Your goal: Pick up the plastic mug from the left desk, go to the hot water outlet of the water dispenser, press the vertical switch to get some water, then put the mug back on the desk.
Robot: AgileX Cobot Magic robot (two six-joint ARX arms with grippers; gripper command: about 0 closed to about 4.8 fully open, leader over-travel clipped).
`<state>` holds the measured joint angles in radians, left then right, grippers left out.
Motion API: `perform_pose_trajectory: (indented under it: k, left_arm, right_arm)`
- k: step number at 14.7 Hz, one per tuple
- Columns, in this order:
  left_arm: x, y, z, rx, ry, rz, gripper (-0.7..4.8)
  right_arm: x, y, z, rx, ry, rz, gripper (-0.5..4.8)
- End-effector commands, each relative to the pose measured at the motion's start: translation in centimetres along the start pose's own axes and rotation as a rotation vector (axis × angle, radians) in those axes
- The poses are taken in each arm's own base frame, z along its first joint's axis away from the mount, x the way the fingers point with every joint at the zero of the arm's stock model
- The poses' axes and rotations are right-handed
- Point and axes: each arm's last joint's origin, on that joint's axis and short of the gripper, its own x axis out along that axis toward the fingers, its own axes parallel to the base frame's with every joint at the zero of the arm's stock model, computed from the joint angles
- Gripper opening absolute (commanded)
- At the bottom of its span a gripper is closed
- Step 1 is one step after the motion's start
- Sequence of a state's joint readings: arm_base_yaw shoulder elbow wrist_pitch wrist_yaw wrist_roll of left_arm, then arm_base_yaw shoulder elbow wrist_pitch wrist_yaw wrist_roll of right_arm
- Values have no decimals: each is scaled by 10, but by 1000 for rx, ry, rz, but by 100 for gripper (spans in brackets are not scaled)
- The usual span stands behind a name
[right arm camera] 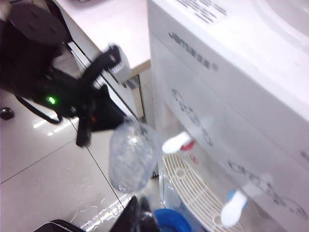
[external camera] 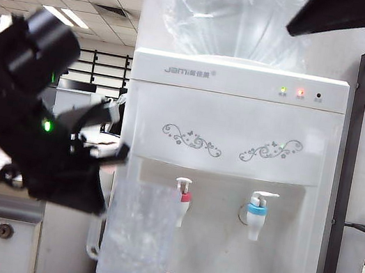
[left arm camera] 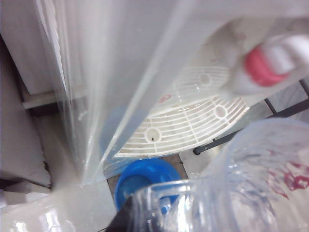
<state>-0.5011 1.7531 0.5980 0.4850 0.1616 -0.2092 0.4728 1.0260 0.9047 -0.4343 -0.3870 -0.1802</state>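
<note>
Mug held beside the hot tap — not yet under it

The left gripper (external camera: 108,166) is clamped on the plastic mug (external camera: 139,231), just left of the hot water outlet (external camera: 182,200); a misaligned rim would spill hot water. The right gripper (external camera: 345,17), closed and empty, hangs high above. The water dispenser (external camera: 242,119) reads "Jami", followed by smaller Chinese characters.

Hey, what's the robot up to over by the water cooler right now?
The left gripper holds the plastic mug in the air in front of the water dispenser, its jaws shut on the mug near the rim. The mug hangs just beside and slightly below the hot water outlet, not yet squarely under it. The vertical switch is untouched. The right gripper is shut and empty, raised near the bottle.
</note>
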Motion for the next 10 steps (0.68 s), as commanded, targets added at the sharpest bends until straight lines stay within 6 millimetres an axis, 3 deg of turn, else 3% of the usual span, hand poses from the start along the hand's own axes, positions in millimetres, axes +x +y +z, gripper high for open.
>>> perform_pose_trajectory:
  k: [1,7,10]
  left_arm:
    - [7,-1,3,-3,-64,-43,-5]
    - [14,-2,13,-14,-126,-58,-5]
    - [39,-1,12,-38,-75,-70,-5]
  right_arm:
    - [4,-2,2,-1,-13,7,-5]
    - [19,-6,1,-4,-6,43,-5]
    - [36,-11,-3,14,26,94,-5]
